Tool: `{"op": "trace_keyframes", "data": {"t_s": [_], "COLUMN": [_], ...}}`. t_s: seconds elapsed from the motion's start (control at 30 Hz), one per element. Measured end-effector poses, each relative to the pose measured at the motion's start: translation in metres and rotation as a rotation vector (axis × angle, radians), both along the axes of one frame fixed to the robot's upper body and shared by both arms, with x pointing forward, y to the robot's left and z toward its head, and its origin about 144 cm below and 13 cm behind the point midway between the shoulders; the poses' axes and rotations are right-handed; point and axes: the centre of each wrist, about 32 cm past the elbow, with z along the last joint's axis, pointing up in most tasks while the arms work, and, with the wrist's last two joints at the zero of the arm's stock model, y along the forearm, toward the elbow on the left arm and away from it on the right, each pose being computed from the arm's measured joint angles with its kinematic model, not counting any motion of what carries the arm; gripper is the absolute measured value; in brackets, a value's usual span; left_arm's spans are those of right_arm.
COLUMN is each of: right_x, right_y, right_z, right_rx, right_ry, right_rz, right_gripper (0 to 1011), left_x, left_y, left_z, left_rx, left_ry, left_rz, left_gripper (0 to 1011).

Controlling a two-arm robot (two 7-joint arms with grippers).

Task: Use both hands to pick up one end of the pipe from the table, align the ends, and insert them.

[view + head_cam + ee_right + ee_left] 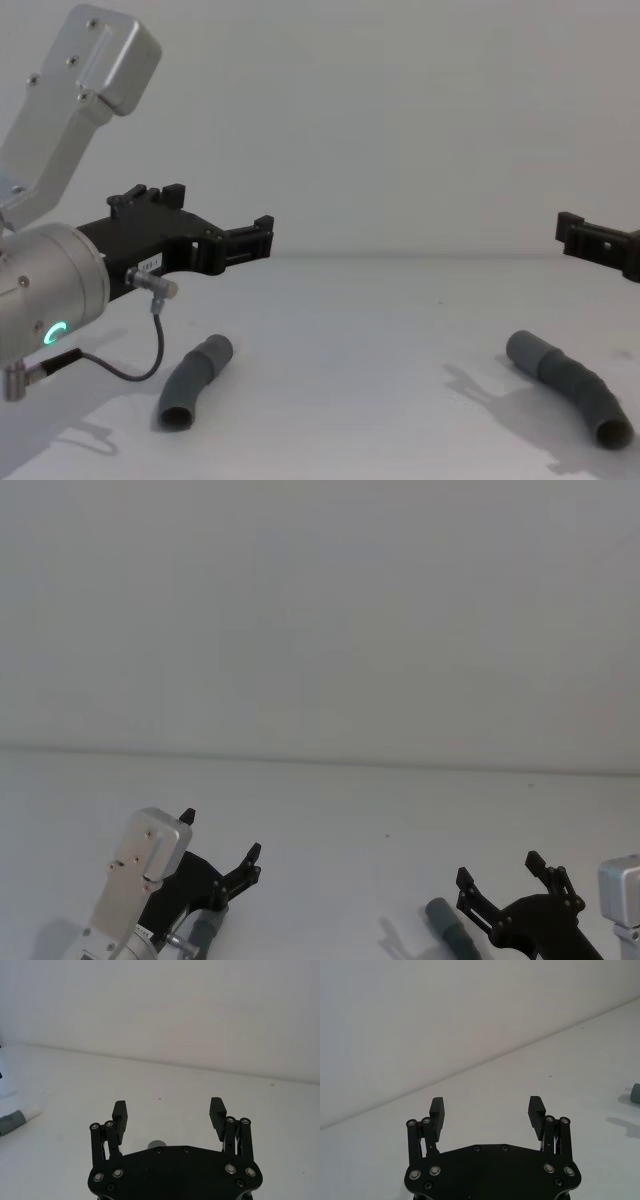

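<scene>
Two grey corrugated pieces of the pipe lie apart on the white table. The left piece lies below my left gripper, which hovers open above it with nothing between its fingers. The right wrist view shows this piece with its white tip. The right piece lies below my right gripper, also open and holding nothing. From the head, the left gripper stands over one piece and the right gripper beside the other. Both wrist views show the jaws spread wide: left, right.
A plain white wall rises behind the table's far edge. A thin cable loops down from the left wrist above the table. Bare table lies between the two pieces.
</scene>
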Motion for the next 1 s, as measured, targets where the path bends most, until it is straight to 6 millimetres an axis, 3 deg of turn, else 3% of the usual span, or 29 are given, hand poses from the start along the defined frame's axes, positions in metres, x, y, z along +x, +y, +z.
{"op": "trace_keyframes", "data": {"t_s": [1.0], "right_x": [0.0000], "right_y": [0.0000], "right_z": [0.0000], "right_rx": [0.000], "right_ry": [0.000], "right_rz": [0.000], "right_gripper": [1002], "left_x": [0.0000], "left_y": [0.0000], "left_z": [0.0000], "left_rx": [0.000], "left_ry": [0.000], "left_rz": [0.000], "left_gripper": [1001]}}
